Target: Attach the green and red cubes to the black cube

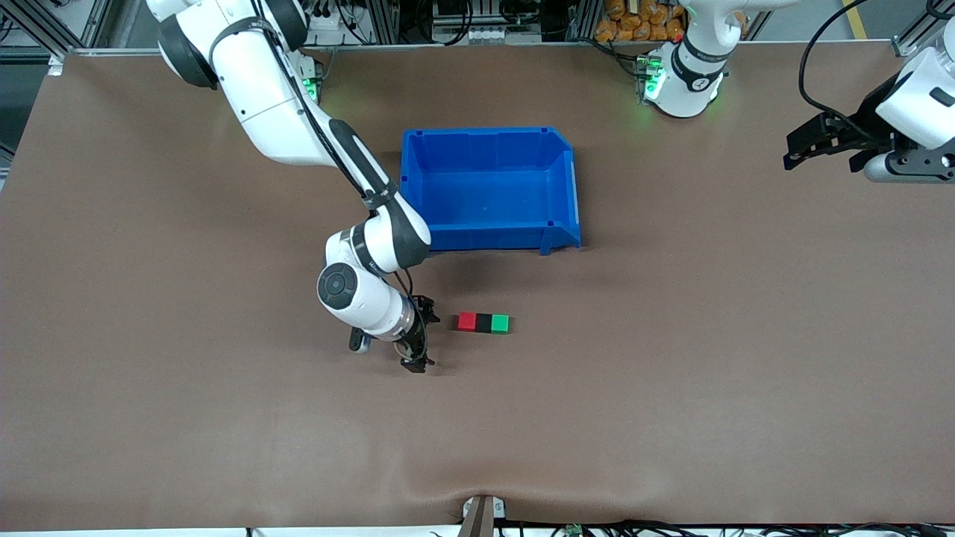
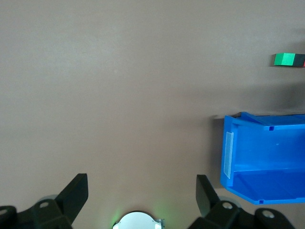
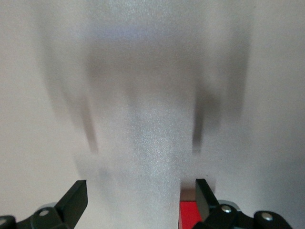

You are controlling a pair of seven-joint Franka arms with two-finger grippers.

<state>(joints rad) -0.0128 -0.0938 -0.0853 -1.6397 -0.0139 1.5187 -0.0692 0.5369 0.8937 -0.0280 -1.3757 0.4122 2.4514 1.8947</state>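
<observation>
Right claw (image 1: 418,334) spread, holding nothing, low over the worktop (image 1: 671,373) just beside the cube row, toward the right arm's end. Left claw (image 1: 813,145) spread, empty, waiting above the left arm's end of the worktop. Blue bin (image 1: 489,142) sits farther from the front camera than the cubes. Red cube (image 1: 467,321), black cube (image 1: 483,323) and green cube (image 1: 500,323) touch in one row, black between.

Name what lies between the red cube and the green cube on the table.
The black cube lies between the red cube and the green cube, the three in one row touching. The front view shows this.
</observation>
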